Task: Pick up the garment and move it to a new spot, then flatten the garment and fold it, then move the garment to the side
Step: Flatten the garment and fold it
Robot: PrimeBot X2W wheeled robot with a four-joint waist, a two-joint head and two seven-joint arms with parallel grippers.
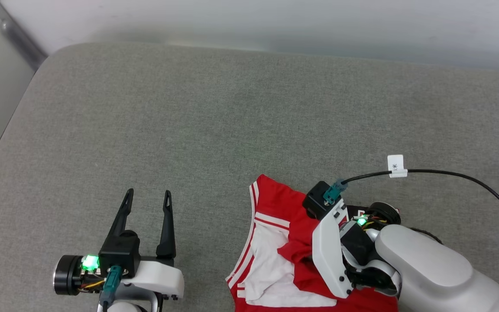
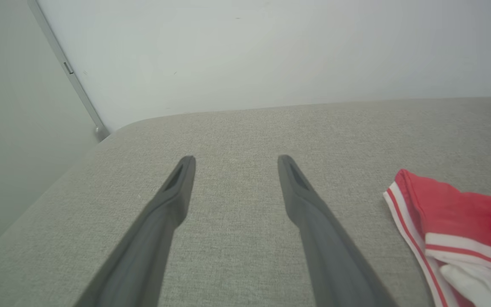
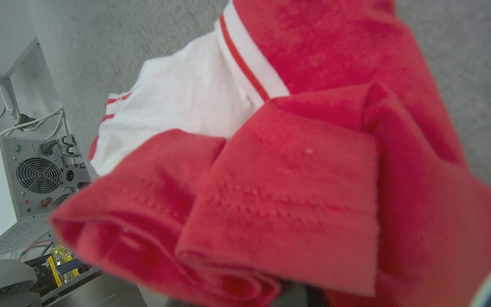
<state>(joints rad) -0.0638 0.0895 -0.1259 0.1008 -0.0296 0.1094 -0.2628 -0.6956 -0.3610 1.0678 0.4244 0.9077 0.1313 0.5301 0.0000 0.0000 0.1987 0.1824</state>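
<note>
The garment [image 1: 275,208] lies crumpled at the near right of the grey surface [image 1: 215,112], red with a white sleeve and striped trim. My right gripper [image 1: 308,255] hangs over it, its fingers hidden under its own wrist. In the right wrist view a bunched fold of the red garment [image 3: 296,170] is drawn up close and covers the fingers, so the gripper is shut on it. My left gripper [image 1: 149,192] rests open at the near left, nothing between its fingers [image 2: 177,187]. The garment's striped edge [image 2: 446,209] lies to its right, apart from it.
A pale wall [image 1: 275,21] runs along the far edge of the surface, whose rounded corner is at the far left. A black cable with a white tag [image 1: 395,167] trails from the right wrist. A white box with a fan [image 3: 28,179] stands beyond the near edge.
</note>
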